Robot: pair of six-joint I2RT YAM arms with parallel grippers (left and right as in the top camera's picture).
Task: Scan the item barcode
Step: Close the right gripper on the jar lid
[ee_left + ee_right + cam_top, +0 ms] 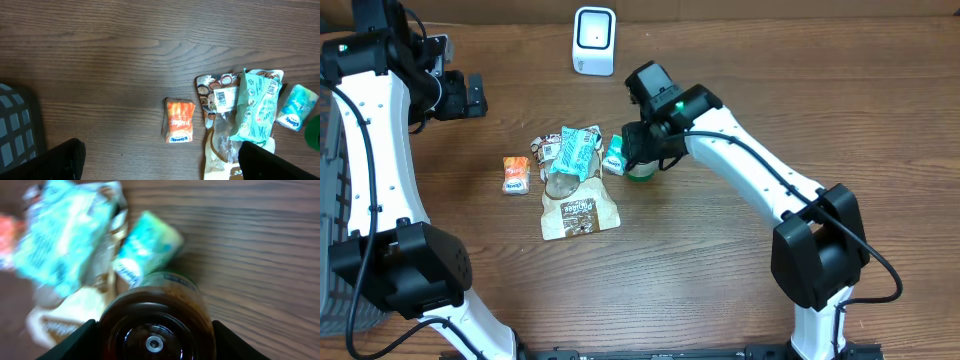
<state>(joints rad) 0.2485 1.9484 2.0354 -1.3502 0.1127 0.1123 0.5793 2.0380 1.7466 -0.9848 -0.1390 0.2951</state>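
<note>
Nearest, mid-table, a brown pouch (578, 215) lies partly under a teal packet (578, 150), with an orange packet (516, 174) to their left. Just right of them, the bottle (157, 322) stands between the right gripper's (642, 158) part-open jaws. Whether they press it, I cannot tell. Toward the far left corner, the left gripper (470, 95) gapes wide, holding nothing. The scanner (594, 40) sits by the far edge.

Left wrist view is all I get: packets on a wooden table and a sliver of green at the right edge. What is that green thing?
Observer: A bottle with a green lid and dark contents.
Operator: Is anything holding it?
Observer: The right gripper straddles it from both sides; a firm grip I cannot confirm.
Operator: Where is the scanner?
Observer: A white scanner stands at the back of the table.
</note>
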